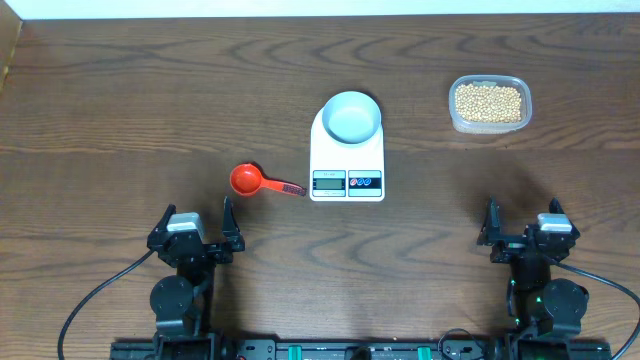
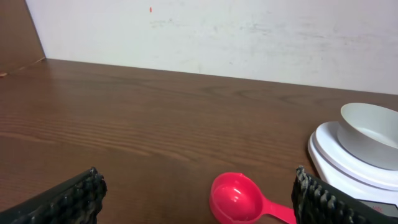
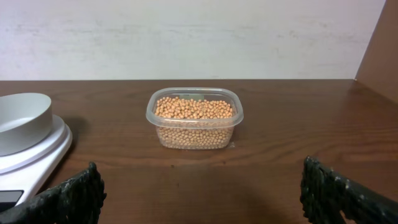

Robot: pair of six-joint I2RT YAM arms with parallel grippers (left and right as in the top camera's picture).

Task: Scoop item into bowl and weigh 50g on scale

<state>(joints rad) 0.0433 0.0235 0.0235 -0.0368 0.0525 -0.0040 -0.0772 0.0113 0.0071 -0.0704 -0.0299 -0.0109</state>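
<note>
The white scale [image 1: 347,160] lies mid-table with the pale blue-grey bowl [image 1: 351,116] standing on its far end. The bowl holds nothing. The tan beans [image 1: 489,102] fill a clear tub [image 1: 452,105] at the back right. A red scoop [image 1: 247,180] lies left of the scale, its handle pointing at the display. My left gripper [image 1: 196,210] hovers open near the front edge, just short of the scoop [image 2: 239,198]. On the far right, my right gripper [image 1: 523,208] is open and faces the beans [image 3: 194,109]. Neither holds anything.
A pale wall runs along the table's far edge. The left wrist view shows the bowl [image 2: 373,127] and scale [image 2: 329,152] to the right. In the right wrist view, the scale [image 3: 43,152] is at the left and the tub [image 3: 150,115] straight ahead.
</note>
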